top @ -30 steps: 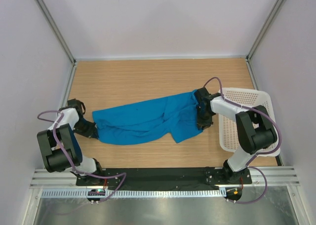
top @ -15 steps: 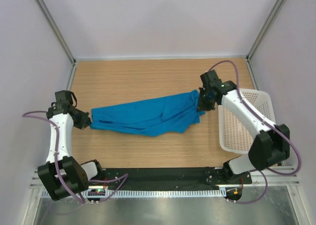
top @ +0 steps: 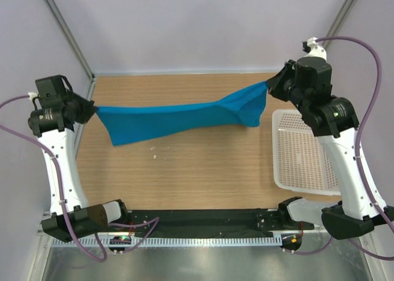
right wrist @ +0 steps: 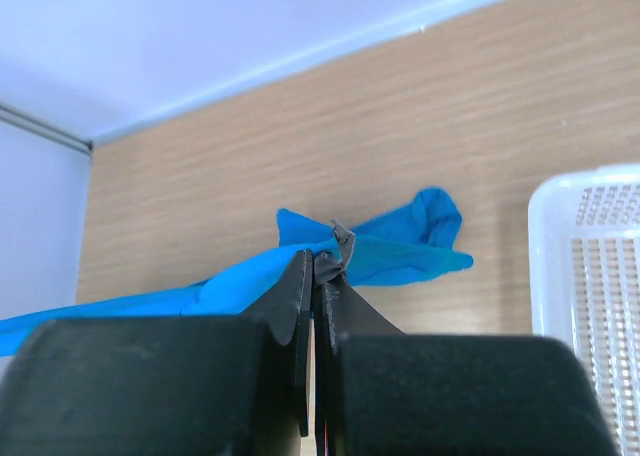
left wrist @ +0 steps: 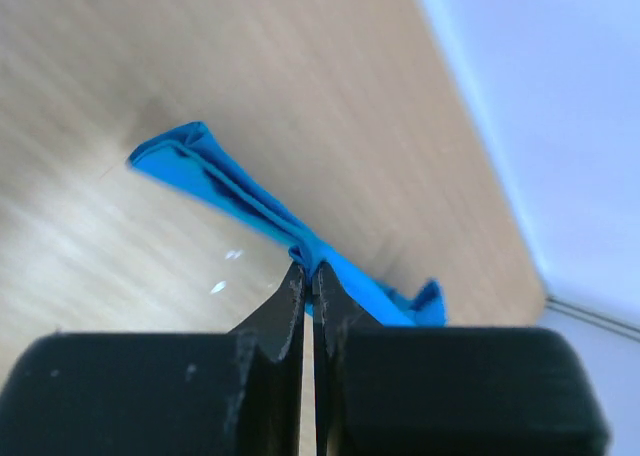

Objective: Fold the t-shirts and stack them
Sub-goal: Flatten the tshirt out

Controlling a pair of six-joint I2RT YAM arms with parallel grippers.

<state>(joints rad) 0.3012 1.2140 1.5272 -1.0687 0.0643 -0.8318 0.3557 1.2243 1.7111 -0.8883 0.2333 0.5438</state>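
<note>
One bright blue t-shirt hangs stretched in the air above the wooden table, held at both ends. My left gripper is shut on its left end, raised at the far left; the left wrist view shows the cloth pinched between the closed fingers. My right gripper is shut on its right end, raised at the far right. The right wrist view shows the cloth and a small grey tag pinched at the fingertips. A loose part droops below the right gripper.
A white plastic lattice basket stands on the table's right side, below the right arm; it also shows in the right wrist view. Small white specks lie on the wooden table. Walls enclose the left, back and right.
Both arms have risen and spread outward, lifting the t-shirt off the table and pulling it taut between them. My left gripper has kept its hold, and my right gripper has closed on the cloth.
</note>
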